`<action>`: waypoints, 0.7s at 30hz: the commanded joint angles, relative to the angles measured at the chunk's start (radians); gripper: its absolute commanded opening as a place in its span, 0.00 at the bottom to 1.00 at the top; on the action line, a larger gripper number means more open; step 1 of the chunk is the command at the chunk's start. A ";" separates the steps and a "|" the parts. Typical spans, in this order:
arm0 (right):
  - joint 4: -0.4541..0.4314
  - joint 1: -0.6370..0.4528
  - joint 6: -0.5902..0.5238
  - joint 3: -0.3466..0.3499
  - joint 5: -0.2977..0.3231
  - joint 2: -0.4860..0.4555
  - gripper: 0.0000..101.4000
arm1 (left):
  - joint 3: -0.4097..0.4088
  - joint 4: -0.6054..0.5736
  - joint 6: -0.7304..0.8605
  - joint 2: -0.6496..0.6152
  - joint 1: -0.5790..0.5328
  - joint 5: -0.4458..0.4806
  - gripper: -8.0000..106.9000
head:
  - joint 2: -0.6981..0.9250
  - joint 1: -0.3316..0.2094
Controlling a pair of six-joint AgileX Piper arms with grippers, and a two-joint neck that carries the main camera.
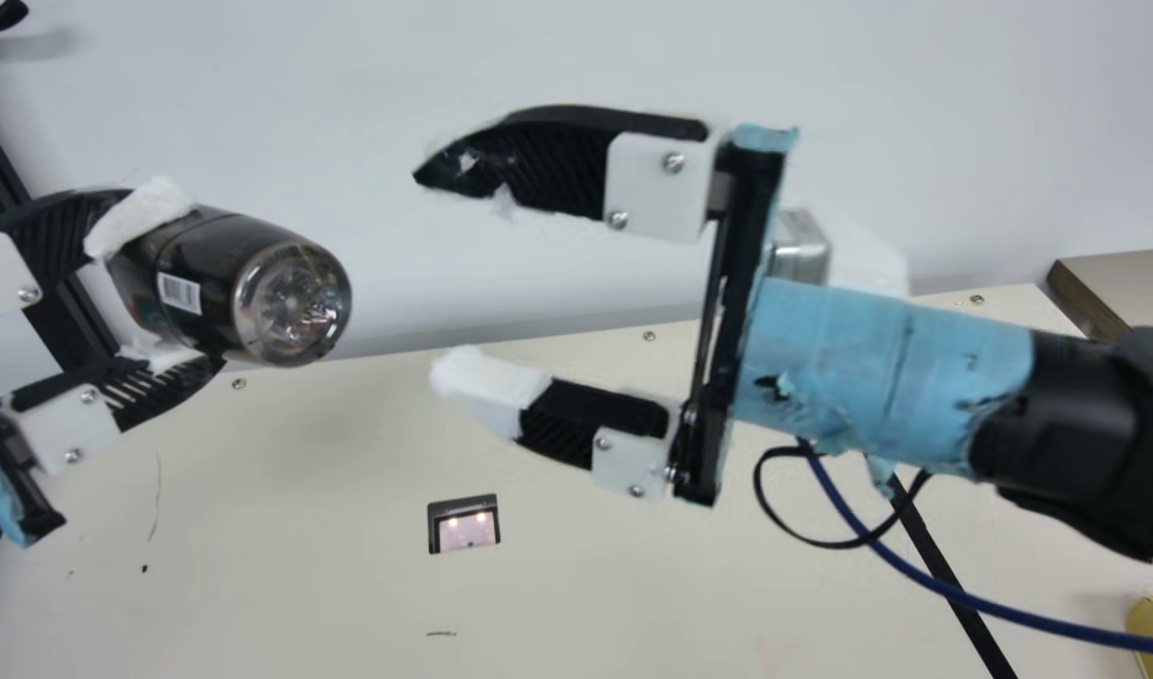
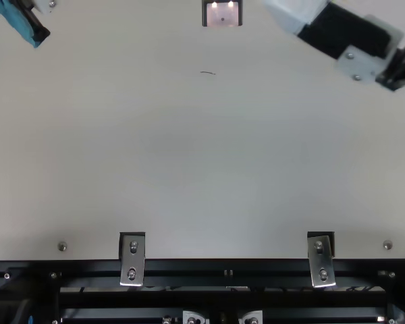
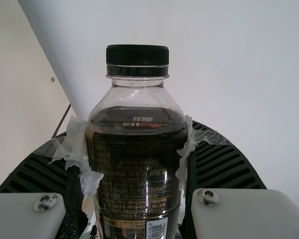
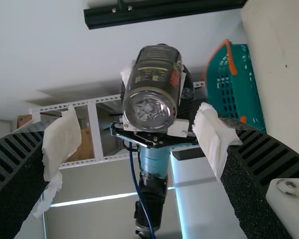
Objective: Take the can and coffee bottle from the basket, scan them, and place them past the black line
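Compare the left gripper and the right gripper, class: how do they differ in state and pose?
The left gripper is closed on the coffee bottle, while the right gripper stands open and empty.
In the main view, the left gripper points rightward, the right gripper leftward.
Both have black ribbed fingers with white padding.

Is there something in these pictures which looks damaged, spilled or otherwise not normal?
No spill is visible, and the coffee bottle looks undamaged in the left gripper. The wear looks odd: on the right gripper, the white padding is ragged, and the blue wrap behind it has torn, frayed patches.
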 commanded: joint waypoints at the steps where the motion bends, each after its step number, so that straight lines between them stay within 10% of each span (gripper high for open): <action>1: 0.000 0.000 0.000 0.000 0.000 0.000 1.00 | 0.000 0.000 0.000 0.000 0.000 0.000 0.16 | -0.018 -0.027; 21: -0.047 0.065 0.152 -0.172 0.055 0.175 1.00 | 0.000 0.000 0.000 0.000 0.000 0.000 0.16 | -0.018 -0.027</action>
